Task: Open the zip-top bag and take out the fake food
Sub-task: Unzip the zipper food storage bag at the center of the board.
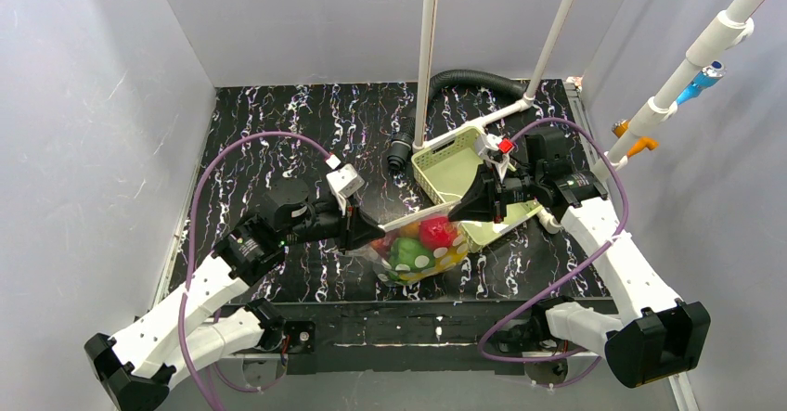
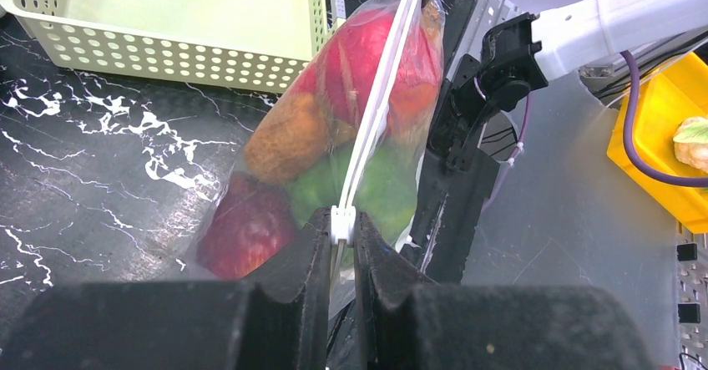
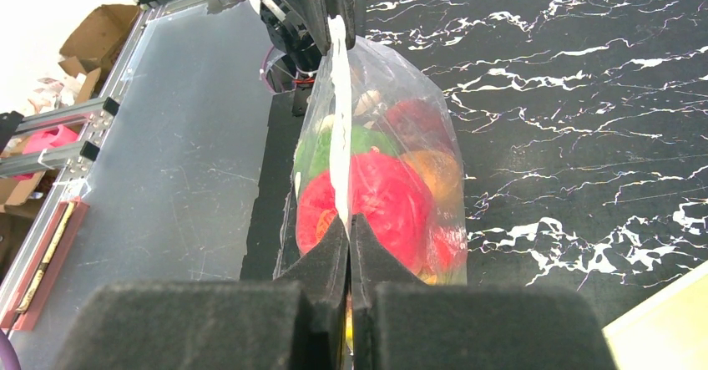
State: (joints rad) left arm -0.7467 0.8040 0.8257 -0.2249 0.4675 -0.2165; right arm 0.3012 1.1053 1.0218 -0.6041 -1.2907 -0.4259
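Note:
The clear zip-top bag (image 1: 418,249) hangs stretched between both grippers above the table's front middle. Through its plastic show the fake food (image 1: 419,244): a red round fruit (image 3: 386,199), a green piece (image 2: 392,188), an orange-brown piece (image 2: 288,136) and a dark red fruit (image 2: 242,232). My left gripper (image 1: 369,235) is shut on the white slider (image 2: 342,224) at the left end of the zip strip. My right gripper (image 1: 457,212) is shut on the strip's right end, seen pinched in the right wrist view (image 3: 349,220). The zip strip (image 2: 380,103) runs taut between them.
A pale green slotted basket (image 1: 455,165) stands behind the bag at the back right, with a black hose (image 1: 464,82) and white poles (image 1: 429,49) beyond it. The dark marbled table (image 1: 278,123) stretches to the left. A yellow bin (image 2: 659,136) lies off the table.

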